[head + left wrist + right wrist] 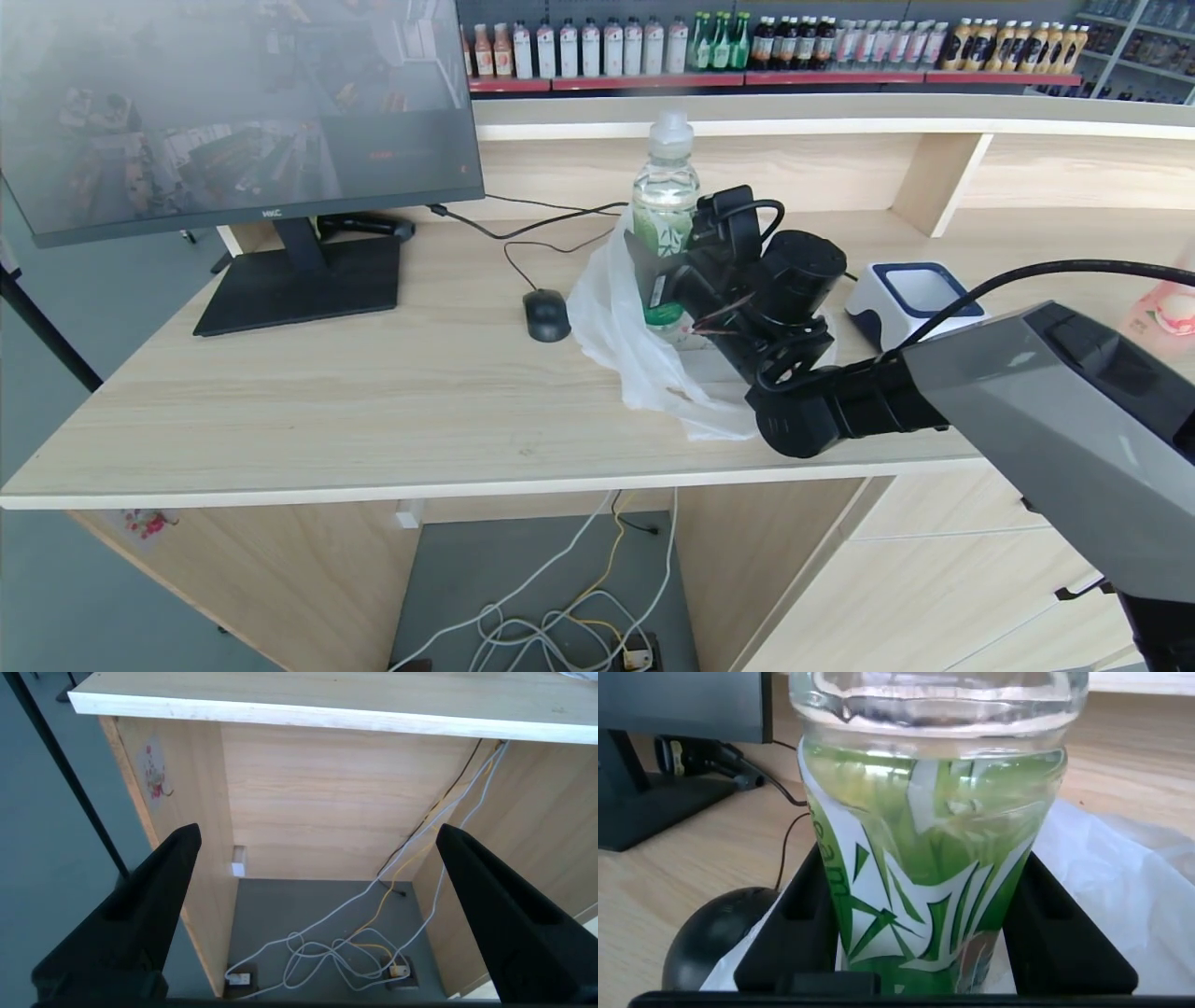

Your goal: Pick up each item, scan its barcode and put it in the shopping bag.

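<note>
Right gripper (pixel 667 266): jaws clamped on one upright green-labelled bottle (pixel 665 201) over one white shopping bag (pixel 616 327). Left gripper (pixel 318 849): jaws wide apart, empty, below the tabletop (pixel 373 401) edge. One monitor (pixel 233 103), one mouse (pixel 546 315), the bag and one scanner (pixel 910 299) sit on pale wood; stocked store shelves (pixel 747 42) run behind.

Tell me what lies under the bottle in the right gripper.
The white shopping bag lies crumpled on the counter under the bottle. The right gripper covers its opening, hiding any contents.
</note>
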